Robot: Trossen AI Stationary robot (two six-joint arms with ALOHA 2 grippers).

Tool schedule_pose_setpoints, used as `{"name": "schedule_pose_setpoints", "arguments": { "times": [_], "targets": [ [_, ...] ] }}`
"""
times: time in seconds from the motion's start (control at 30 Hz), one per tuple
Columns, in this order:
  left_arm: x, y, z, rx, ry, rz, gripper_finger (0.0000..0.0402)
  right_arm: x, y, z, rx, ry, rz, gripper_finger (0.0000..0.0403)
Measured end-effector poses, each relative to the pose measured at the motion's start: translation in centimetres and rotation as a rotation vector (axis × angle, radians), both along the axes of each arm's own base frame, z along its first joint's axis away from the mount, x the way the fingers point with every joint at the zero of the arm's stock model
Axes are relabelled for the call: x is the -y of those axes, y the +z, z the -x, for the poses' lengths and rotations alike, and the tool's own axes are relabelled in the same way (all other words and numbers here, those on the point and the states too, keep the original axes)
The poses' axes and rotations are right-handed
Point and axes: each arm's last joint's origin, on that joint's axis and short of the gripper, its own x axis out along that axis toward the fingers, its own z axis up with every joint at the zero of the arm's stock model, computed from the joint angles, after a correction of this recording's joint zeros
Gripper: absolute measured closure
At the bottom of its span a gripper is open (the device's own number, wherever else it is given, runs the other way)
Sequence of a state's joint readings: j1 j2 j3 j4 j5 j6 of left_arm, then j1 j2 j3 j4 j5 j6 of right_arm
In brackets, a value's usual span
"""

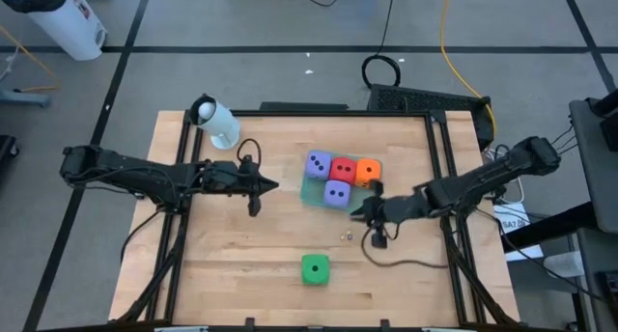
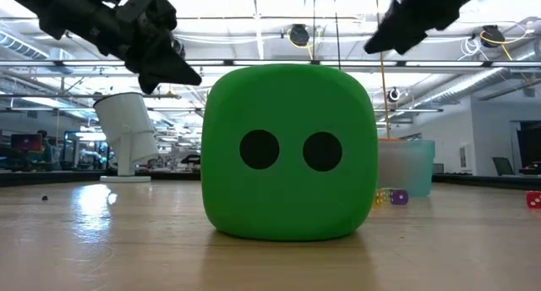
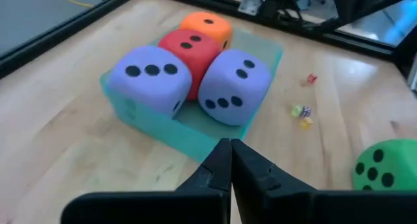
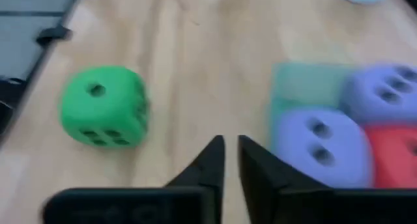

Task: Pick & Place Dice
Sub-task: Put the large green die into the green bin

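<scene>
Four dice sit in the translucent teal tray at mid-table: a purple one, a red one, an orange one and a second purple one. The green die rests flat on the wood near the near edge, and it fills the low view. My left gripper hovers left of the tray with its fingers shut. My right gripper hovers just right of the tray's near corner. Its fingers are a narrow gap apart and hold nothing.
A white cylinder lies near the table's far left corner. Tiny specks of small dice lie between the tray and the green die. A dark cable loops across the wood under the right arm. Black frame rails run along both sides.
</scene>
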State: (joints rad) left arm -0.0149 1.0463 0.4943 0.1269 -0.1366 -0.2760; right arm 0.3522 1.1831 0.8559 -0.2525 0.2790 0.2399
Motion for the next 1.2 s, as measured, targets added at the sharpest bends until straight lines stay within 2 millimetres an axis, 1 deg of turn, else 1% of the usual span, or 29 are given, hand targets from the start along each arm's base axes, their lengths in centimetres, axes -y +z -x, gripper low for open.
{"name": "schedule_pose_setpoints", "arguments": {
  "times": [0.1, 0.2, 0.3, 0.43, 0.53, 0.6, 0.67, 0.77, 0.83, 1.07, 1.2],
  "targets": [
    [0.0, -0.1, -0.1, -0.001, -0.004, 0.002, 0.0393, -2.2, 0.2, -2.4, -0.035, 0.076, 0.027, 0.0310],
    [0.1, 0.0, -0.2, 0.006, -0.004, -0.001, 0.0393, -4.7, 0.2, -4.4, -0.036, 0.147, 0.062, 0.0240],
    [0.2, 0.0, -0.2, 0.005, -0.002, -0.007, 0.0392, -7.0, 0.2, -6.3, 0.028, 0.211, 0.055, 0.0164],
    [0.1, -0.1, -0.1, -0.002, 0.010, -0.013, 0.0392, -9.1, -0.6, -8.1, 0.030, 0.246, 0.072, 0.0069],
    [0.1, -0.1, -0.1, -0.003, 0.011, -0.012, 0.0392, -10.0, -1.4, -9.3, 0.014, 0.240, 0.065, 0.0018],
    [0.1, -0.1, -0.1, -0.004, 0.018, -0.017, 0.0392, -10.5, -2.0, -10.1, 0.017, 0.224, 0.045, 0.0009],
    [0.0, -0.1, -0.1, -0.005, 0.031, -0.022, 0.0392, -10.5, -3.0, -10.9, -0.010, 0.193, 0.021, 0.0013],
    [0.0, -0.1, -0.1, -0.005, 0.039, -0.013, 0.0392, -10.3, -4.3, -11.6, -0.055, 0.131, -0.025, 0.0011],
    [0.1, -0.1, -0.1, -0.008, 0.041, -0.007, 0.0392, -10.2, -4.6, -12.0, -0.055, 0.106, -0.048, 0.0005],
    [0.6, -0.2, -0.1, -0.010, 0.015, -0.011, 0.0392, -10.2, -4.6, -12.1, -0.052, 0.087, -0.072, 0.0006],
    [0.7, -0.2, -0.1, -0.014, 0.003, -0.030, 0.0392, -11.0, -4.4, -11.6, -0.042, 0.105, -0.054, 0.0004]
  ]
}}
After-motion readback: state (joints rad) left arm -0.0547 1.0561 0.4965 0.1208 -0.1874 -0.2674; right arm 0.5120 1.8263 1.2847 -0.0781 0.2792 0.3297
